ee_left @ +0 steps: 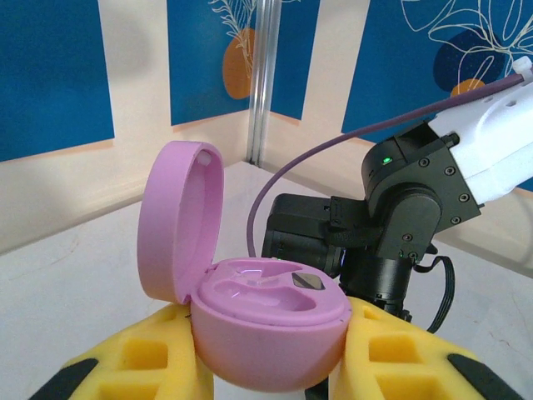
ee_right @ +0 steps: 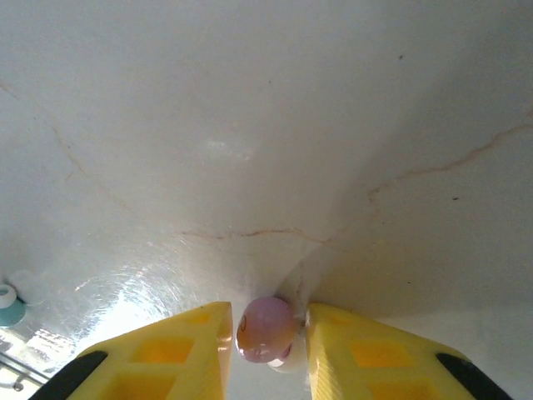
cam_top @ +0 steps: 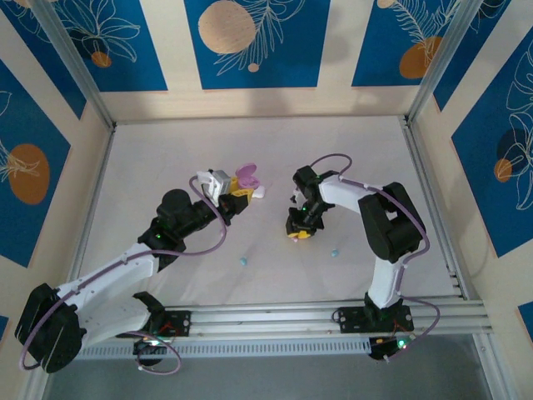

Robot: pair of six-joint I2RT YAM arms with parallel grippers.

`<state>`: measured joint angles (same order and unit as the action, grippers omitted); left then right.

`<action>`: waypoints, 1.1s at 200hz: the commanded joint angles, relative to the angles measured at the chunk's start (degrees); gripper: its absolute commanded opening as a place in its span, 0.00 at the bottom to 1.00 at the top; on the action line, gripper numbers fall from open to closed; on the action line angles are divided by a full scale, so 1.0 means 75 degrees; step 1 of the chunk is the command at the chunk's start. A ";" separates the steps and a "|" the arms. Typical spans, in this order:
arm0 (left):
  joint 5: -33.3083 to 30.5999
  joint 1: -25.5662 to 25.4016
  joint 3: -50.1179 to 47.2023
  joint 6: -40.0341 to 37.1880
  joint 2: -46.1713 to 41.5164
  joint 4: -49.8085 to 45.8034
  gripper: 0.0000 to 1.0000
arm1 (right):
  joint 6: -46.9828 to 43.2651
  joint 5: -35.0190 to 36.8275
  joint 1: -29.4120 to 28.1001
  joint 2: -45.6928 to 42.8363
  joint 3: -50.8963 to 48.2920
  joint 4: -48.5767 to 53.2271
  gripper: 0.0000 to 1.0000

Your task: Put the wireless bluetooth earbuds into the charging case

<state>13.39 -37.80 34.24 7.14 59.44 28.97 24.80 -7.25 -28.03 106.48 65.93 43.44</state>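
Note:
My left gripper (ee_left: 271,362) is shut on the base of a pink charging case (ee_left: 266,321). The case's lid (ee_left: 179,221) stands open and its moulded sockets face up. From above, the case (cam_top: 246,177) is held just left of the table's middle by the left gripper (cam_top: 238,195). My right gripper (cam_top: 298,233) points down at the table, a little to the right of the case. In the right wrist view its yellow fingers (ee_right: 179,350) are part open around a small pink earbud (ee_right: 266,327) with a white tip, just above the white tabletop.
Two teal earbuds lie on the table nearer the arm bases, one (cam_top: 243,260) front of centre and one (cam_top: 334,251) right of it. One teal earbud (ee_right: 8,305) shows at the left edge. A small white object (cam_top: 260,192) lies beside the pink case. The right arm's black wrist (ee_left: 400,208) is close behind the case.

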 commanded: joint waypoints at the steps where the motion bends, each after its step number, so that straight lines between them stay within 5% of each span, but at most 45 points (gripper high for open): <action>1: -0.0096 -0.0090 0.0228 0.0044 -0.0079 0.0021 0.30 | -0.0206 0.0251 -0.0132 0.0065 0.0231 0.0313 0.32; 80: -0.0109 -0.0084 0.0231 0.0040 -0.0103 0.0014 0.31 | -0.0046 0.0871 -0.0466 0.0616 0.0697 0.0732 0.33; 142: -0.0138 -0.0082 0.0221 0.0031 -0.0109 0.0033 0.31 | 0.0110 0.0951 -0.0538 0.0458 0.0728 0.0778 0.21; 165: -0.0218 -0.0084 0.0210 0.0046 -0.0121 0.0028 0.31 | 0.0113 0.0095 -0.0200 -0.0029 0.0551 0.0464 0.14; 220: -0.0766 -0.0059 -0.0137 -0.0302 -0.0235 0.0359 0.30 | 0.0204 -0.4414 0.0987 -0.1387 0.0136 -0.0659 0.15</action>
<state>10.35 -37.80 34.13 6.94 59.20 29.34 25.52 -19.55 -23.64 100.99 67.05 42.65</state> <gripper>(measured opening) 0.307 0.152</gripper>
